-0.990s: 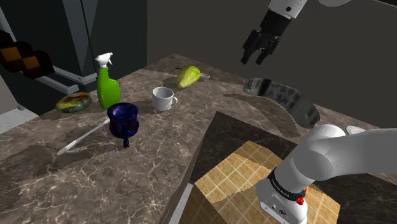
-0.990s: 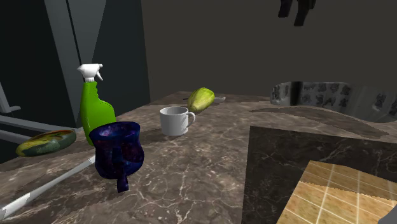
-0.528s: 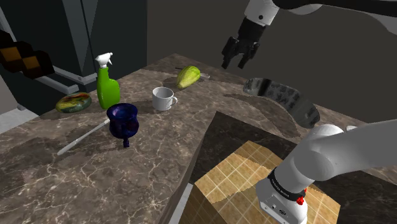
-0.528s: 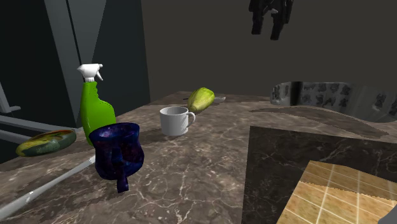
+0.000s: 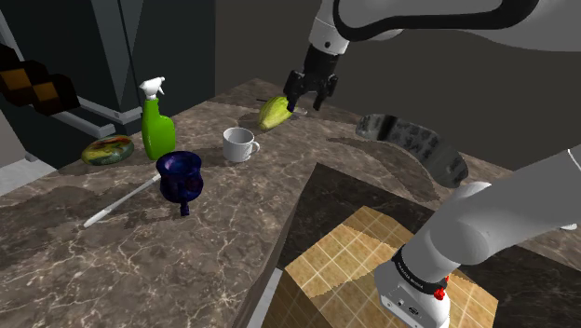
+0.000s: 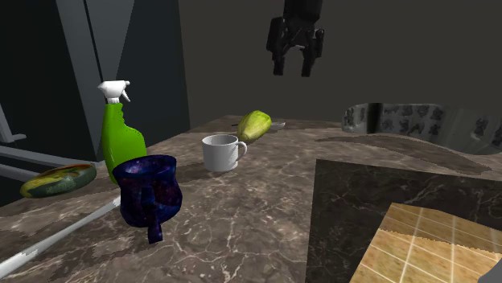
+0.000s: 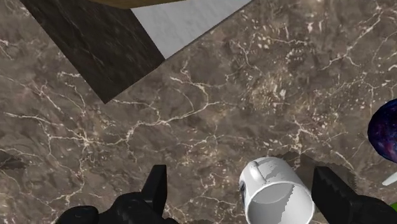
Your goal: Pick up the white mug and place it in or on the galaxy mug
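Over the last second the arm swings from the shoulder view's upper right toward the left and drops. Its gripper (image 6: 293, 64) now hangs above the far part of the marble counter (image 5: 219, 247), close to the yellow-green fruit (image 5: 276, 112). The fingers stand apart and hold nothing.

We see the white mug (image 5: 238, 143) upright on the counter, handle toward the shoulder view's right. In the wrist view it sits below the hand, within the span of the open fingers but nearer one of them, and it is untouched. We judge the approach nearly lined up. A small sideways correction and a descent remain before any grasp.

The galaxy mug (image 5: 179, 175) stands upright near the white mug, toward the shoulder view's lower left, mouth open. The two are apart, with bare marble between them, so the carry looks short.

The green spray bottle (image 5: 157, 126) rises just beyond the galaxy mug, and its height could catch a low carry. A thin white rod (image 5: 121, 200) lies beside the galaxy mug on the counter.

The fruit rests near the counter's far edge, so that side has the least spare room. The dark stand (image 5: 346, 191) closes the shoulder view's right. Open marble lies between the stand and the white mug, which gives the fingers room to come down.
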Available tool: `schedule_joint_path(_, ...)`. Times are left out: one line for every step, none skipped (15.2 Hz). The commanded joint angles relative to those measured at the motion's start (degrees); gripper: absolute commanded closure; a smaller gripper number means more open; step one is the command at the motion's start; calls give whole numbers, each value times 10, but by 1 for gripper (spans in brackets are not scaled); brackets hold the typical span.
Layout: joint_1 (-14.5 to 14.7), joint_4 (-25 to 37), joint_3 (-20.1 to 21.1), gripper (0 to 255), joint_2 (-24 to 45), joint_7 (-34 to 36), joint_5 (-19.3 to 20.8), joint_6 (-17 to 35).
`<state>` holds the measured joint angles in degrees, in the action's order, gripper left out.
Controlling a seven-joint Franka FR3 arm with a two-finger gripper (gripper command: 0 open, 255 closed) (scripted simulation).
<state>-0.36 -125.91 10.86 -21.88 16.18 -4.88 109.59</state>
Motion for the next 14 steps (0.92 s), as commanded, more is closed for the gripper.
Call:
schedule_joint_path(1,18,16,0,41,21,8,21)
schedule_joint_path(2,28,23,0,62,30,13,30)
schedule_joint_path(2,38,29,0,83,40,19,39)
schedule_joint_path(2,49,35,0,104,50,25,47)
schedule_joint_path(3,61,41,0,126,60,33,55)
schedule_joint_path(4,73,46,0,148,71,41,62)
schedule_joint_path(5,87,51,0,170,81,49,68)
schedule_joint_path(7,101,55,0,193,92,58,73)
schedule_joint_path(9,116,58,0,215,103,68,78)
schedule_joint_path(12,131,61,0,238,113,78,82)
schedule_joint_path(15,148,64,0,261,124,88,85)
schedule_joint_path(19,166,65,0,285,134,98,87)
schedule_joint_path(24,184,66,0,308,144,109,89)
schedule_joint_path(29,203,67,0,332,154,119,89)
